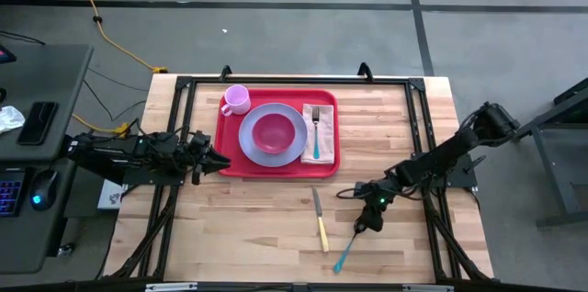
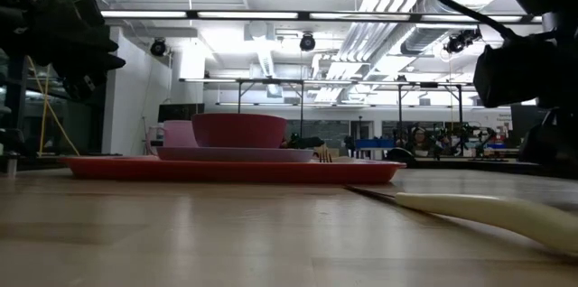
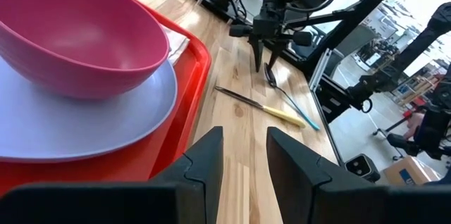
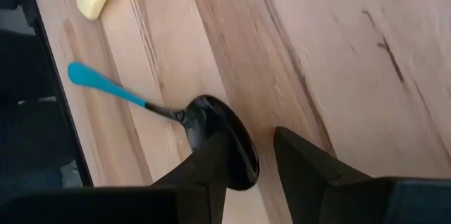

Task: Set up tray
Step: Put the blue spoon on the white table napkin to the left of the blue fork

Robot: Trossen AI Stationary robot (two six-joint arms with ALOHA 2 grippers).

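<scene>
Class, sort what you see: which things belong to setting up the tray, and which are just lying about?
Job: tray, plate, bowl, cup, napkin, fork, knife, spoon.

Lying about: yellow cable, phone, mouse.

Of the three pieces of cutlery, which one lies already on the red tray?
The teal-handled fork, lying on the white napkin in the red plastic tray. The yellow-handled knife and teal-handled spoon lie on the bare wooden table.

Large flat red plastic tray (image 1: 228, 158), round lavender plate (image 1: 250, 141), deep pink bowl (image 1: 274, 133), pale pink cup (image 1: 236, 99), teal-handled spoon (image 1: 350, 247), cream-handled knife (image 1: 320, 219), pale striped wooden surface (image 1: 248, 219).
</scene>
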